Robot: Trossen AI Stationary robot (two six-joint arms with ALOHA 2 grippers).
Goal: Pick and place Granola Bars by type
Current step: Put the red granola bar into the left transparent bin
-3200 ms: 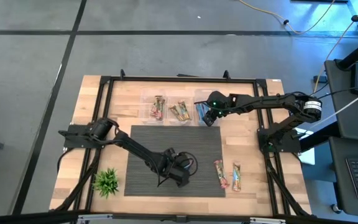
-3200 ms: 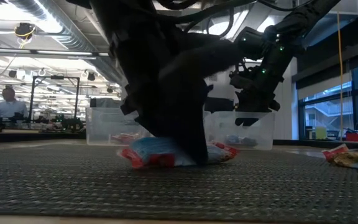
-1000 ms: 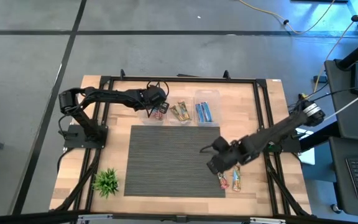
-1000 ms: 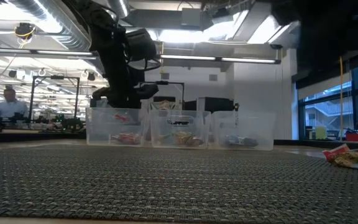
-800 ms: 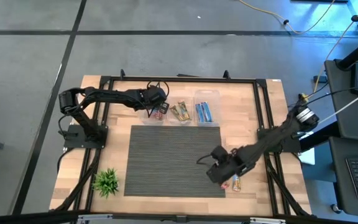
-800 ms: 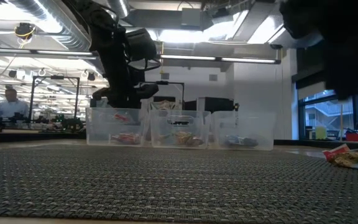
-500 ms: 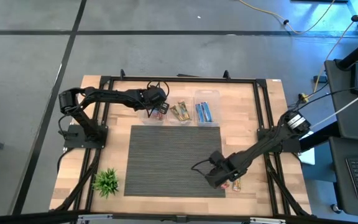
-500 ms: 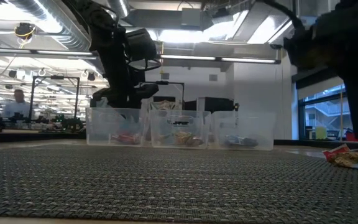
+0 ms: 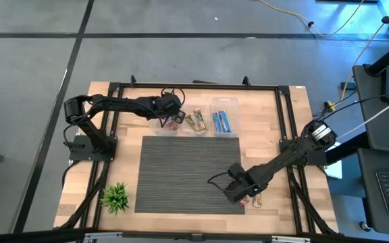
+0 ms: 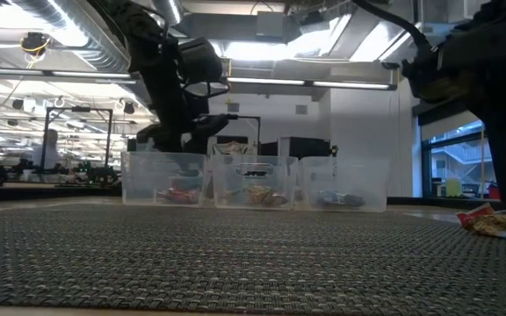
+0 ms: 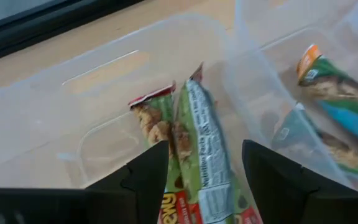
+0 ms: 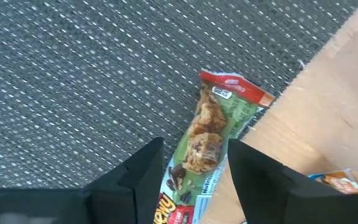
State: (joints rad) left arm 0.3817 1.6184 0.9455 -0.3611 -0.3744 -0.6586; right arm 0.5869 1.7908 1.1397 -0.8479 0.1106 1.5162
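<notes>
The right tool (image 12: pixel 191 180) is spread above a red-and-green bar (image 12: pixel 211 134) lying across the mat's edge (image 12: pixel 278 93); a skewed closure could push it onto bare table (image 12: pixel 334 118).

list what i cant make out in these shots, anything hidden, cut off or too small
- High view: the right gripper covers most of the red bar at the mat's edge.
- Right wrist view: that bar's lower end runs out of frame between the open fingers; the orange bar is cut off at the corner.
- Left wrist view: the red bars in the left bin are cut off at the frame's bottom.
- Low view: bin contents are too small to count.
</notes>
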